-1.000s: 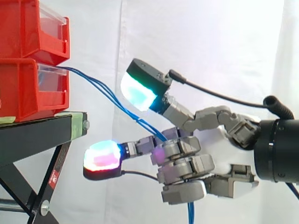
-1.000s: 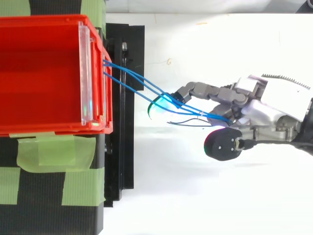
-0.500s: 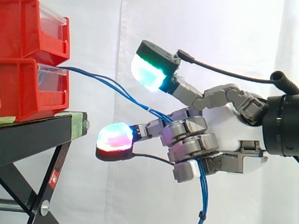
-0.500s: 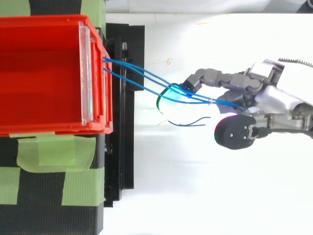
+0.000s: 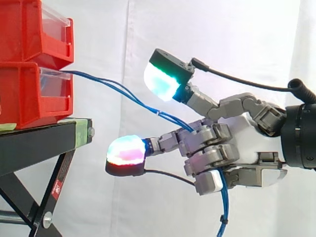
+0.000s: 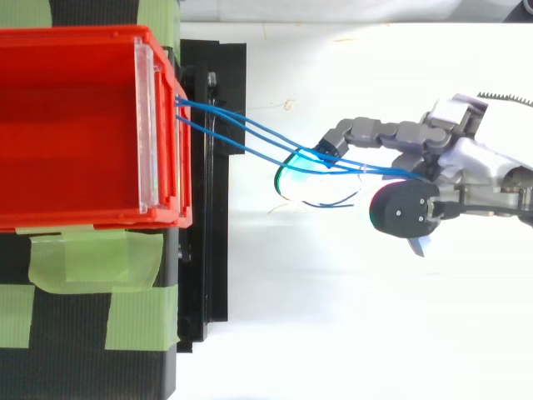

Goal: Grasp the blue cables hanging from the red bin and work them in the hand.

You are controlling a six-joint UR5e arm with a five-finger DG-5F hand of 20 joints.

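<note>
At 9 o'clock in your side view, the black stand (image 5: 39,143) carries the red bin (image 5: 19,98). At 4 o'clock from the bin, your hand (image 5: 242,143) is clamped on the blue cables (image 5: 163,115), which slant from the bin's front, then trail toward 6 o'clock.

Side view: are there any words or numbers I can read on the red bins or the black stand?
No text can be read here.
On the red sticker on the black stand: print too small and blurred to read.
On the red bins, blue cables and robot hand: none seen.
</note>
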